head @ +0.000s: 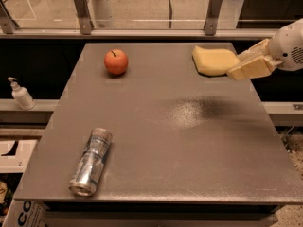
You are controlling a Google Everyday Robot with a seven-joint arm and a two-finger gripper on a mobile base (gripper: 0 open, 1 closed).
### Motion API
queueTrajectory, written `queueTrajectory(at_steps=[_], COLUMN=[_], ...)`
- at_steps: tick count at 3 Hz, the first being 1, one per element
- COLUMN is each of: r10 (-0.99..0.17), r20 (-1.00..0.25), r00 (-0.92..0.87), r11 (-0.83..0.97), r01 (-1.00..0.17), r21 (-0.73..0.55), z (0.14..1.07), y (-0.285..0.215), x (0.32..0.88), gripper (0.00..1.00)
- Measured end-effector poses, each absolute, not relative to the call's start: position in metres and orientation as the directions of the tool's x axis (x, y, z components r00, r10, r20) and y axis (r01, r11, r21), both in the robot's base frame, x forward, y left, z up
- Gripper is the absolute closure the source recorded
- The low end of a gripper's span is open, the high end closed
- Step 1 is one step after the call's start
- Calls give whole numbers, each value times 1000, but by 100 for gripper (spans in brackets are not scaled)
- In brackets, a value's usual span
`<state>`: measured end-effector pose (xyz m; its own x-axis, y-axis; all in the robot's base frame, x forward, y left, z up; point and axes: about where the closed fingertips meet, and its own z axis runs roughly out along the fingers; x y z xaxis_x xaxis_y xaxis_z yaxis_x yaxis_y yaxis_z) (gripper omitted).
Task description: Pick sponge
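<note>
Gripping the sponge (213,60) by its right end, the gripper (235,65) holds it above the table (165,169), far right.

Only partial letters "CO" can be read, on a box (20,214) under the table's (189,164) near-left corner. The gripper (235,65) clasps the sponge (213,59) over the table's far-right corner.
</note>
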<state>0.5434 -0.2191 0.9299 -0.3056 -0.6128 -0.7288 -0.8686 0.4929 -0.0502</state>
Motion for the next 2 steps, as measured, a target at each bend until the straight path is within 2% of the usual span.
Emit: queueTrajectory(at_steps=[2], r10=[-587], r20=[-758], r00=[-284], r11=[480], r01=[-876], r21=[-44], z=[952], y=[-213], x=[539], gripper=[100])
